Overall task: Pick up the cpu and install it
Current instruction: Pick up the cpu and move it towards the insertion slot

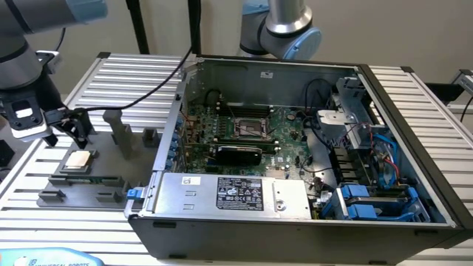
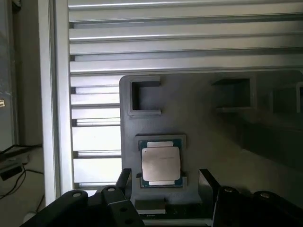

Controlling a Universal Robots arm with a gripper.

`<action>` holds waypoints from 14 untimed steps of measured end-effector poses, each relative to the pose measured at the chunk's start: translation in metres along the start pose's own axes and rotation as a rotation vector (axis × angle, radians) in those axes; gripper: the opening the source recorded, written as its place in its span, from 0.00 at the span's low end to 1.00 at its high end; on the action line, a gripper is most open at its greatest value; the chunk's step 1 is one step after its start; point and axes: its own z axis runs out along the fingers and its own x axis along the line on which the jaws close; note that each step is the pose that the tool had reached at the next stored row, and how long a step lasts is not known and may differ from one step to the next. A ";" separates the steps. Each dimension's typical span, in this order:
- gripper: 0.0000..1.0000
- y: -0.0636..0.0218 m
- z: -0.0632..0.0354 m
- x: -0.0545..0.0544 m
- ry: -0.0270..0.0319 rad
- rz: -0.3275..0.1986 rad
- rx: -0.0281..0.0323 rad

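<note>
I count one arm at work, and its one gripper [image 1: 66, 138] [image 2: 164, 182] hangs outside the open computer case [image 1: 296, 235], off that case's side on the exterior view's left. The two black fingers [image 2: 124, 178] are spread as wide as they go and grasp nothing.

There is one cpu [image 1: 77, 159] [image 2: 161, 163]. It lies flat, silvery top up, in a square nest on a dark fixture plate [image 1: 140, 177] [image 2: 203, 123] that sits just beside the case on the same side. The gripper hovers right above the chip, and from the wrist view a finger stands to either side of it without touching. One green memory stick [image 1: 92, 180] lies on the plate too, a little nearer the case's front corner than the cpu.

Inside the case I see one green motherboard [image 1: 284, 136] with one dark metal-framed socket [image 1: 247, 128] near its middle, lying open. One silver power supply [image 1: 229, 194] with a black label sits along the case's near wall.

Case and plate both rest on one table of ribbed aluminium slats [image 1: 417, 105] [image 2: 189, 42]. Behind the case there is a plain beige wall [image 1: 414, 27], a few black cables and one more grey-and-blue robot joint [image 1: 284, 30].
</note>
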 end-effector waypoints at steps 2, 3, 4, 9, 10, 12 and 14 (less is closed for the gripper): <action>0.67 -0.0002 0.0036 0.000 0.0003 -0.004 0.0000; 0.67 -0.0003 0.0054 0.000 0.0004 -0.006 0.0001; 0.67 -0.0004 0.0072 0.000 0.0005 -0.008 0.0001; 0.67 -0.0008 0.0163 0.000 0.0010 -0.018 0.0002; 0.67 -0.0008 0.0182 0.000 0.0010 -0.020 0.0002; 0.67 -0.0007 0.0217 0.000 0.0013 -0.024 0.0002; 0.67 -0.0006 0.0255 0.000 0.0012 -0.027 0.0001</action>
